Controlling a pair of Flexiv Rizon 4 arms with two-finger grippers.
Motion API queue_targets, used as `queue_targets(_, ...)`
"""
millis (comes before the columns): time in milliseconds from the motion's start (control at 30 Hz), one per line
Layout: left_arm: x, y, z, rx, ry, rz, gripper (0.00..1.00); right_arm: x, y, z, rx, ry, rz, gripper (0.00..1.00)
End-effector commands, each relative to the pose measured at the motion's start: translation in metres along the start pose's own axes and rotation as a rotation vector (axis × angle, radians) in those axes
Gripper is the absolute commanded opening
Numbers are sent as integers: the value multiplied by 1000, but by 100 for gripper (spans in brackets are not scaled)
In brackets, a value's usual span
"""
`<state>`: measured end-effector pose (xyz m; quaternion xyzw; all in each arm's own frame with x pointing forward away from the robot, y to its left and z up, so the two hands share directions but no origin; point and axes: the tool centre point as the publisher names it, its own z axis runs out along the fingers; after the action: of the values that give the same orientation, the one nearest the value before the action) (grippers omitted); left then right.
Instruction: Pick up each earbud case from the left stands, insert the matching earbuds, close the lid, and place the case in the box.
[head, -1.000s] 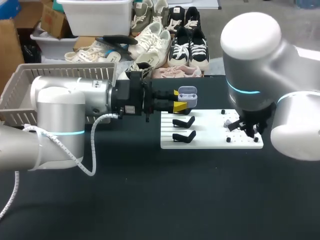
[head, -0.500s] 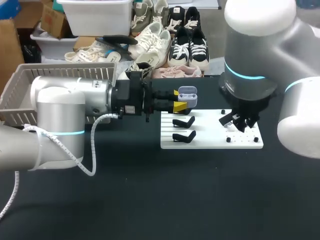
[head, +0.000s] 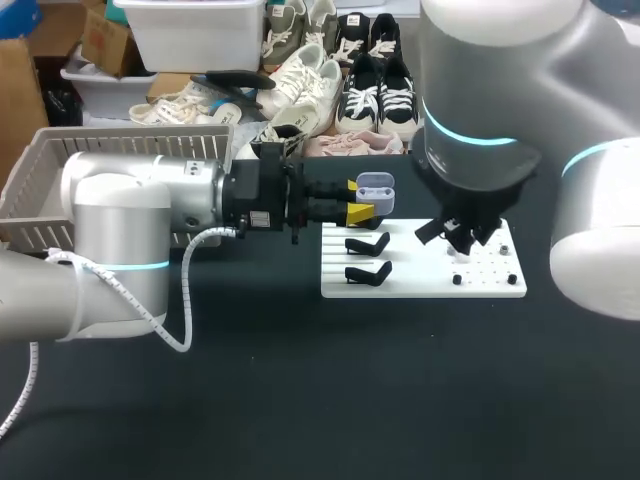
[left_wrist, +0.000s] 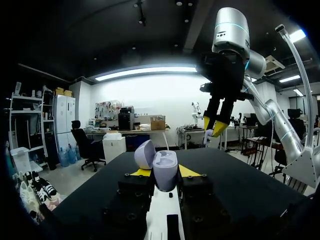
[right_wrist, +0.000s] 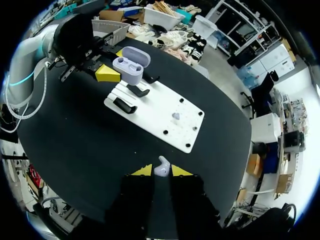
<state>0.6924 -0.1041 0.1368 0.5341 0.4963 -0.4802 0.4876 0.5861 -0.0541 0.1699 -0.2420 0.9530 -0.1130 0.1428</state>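
Observation:
My left gripper (head: 360, 200) is shut on a lilac earbud case (head: 376, 190), held level over the back left corner of the white board (head: 420, 285). In the left wrist view the case (left_wrist: 164, 170) sits between the yellow tips with its lid (left_wrist: 144, 153) open. My right gripper (right_wrist: 161, 171) is shut on a white earbud (right_wrist: 161, 165), high above the table. In the head view it (head: 462, 238) hangs over the board's right half. Another earbud (right_wrist: 175, 116) lies on the board (right_wrist: 150, 117). From the left wrist, the right gripper (left_wrist: 215, 127) hangs ahead of the case.
Two black stands (head: 367, 245) (head: 367, 272) on the board's left side carry no case. Small black pegs (head: 457, 279) dot its right side. A grey basket (head: 60, 170) stands at the back left, behind my left arm.
My right arm has swung left over the board and risen, carrying the earbud. The left arm and the case have kept still.

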Motion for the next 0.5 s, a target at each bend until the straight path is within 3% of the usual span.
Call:
queue_targets(33, 0, -1, 0, -5, 0, 1, 0, 5, -1, 0, 1, -12, 4, 0)
queue_targets(233, 0, -1, 0, -5, 0, 1, 0, 5, -1, 0, 1, -12, 4, 0)
queue_targets(267, 0, -1, 0, -5, 0, 1, 0, -1, 2, -2, 45, -23, 18, 0)
queue_targets(333, 0, -1, 0, -5, 0, 1, 0, -11, 5, -3, 130, -19, 92, 0)
queue_targets(433, 0, -1, 0, -5, 0, 1, 0, -23, 8, -7, 141, 15, 236, 0)
queue_targets(500, 0, -1, 0, -5, 0, 1, 0, -29, 8, -8, 149, 103, 353, 0)
